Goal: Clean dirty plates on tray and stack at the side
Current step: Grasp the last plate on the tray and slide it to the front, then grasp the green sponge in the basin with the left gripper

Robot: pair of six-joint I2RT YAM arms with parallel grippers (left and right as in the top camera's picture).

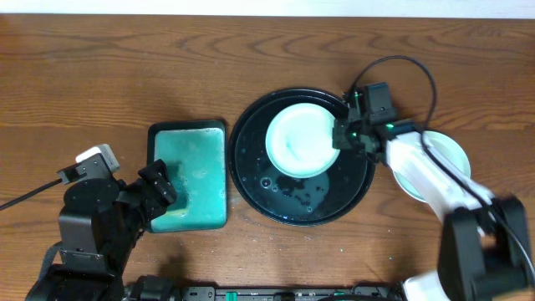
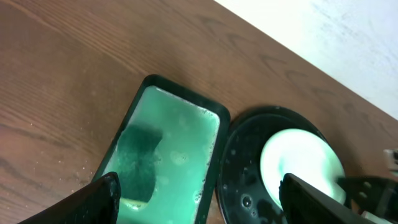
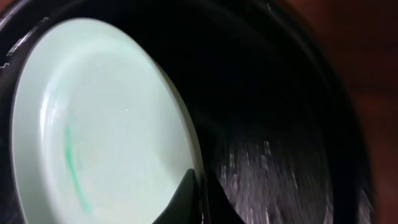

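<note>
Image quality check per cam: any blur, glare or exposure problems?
Overhead: evenly lit and sharp, with small specular glints on the wet black tray. Left wrist: mildly soft, the fingers of the left end effector dark and defocused at the bottom edge, the wall top right nearly blown out. Right wrist: underexposed and blurry, streaky glare on the black tray, the plate soft.

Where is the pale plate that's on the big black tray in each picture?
Overhead: the plate is just right of the middle, on the upper part of the black tray.
Left wrist: the plate is at the lower right, on the black tray.
Right wrist: the plate fills the left half, seen very close.
Shared landmark: the black tray under the plate shows in all three views.
</note>
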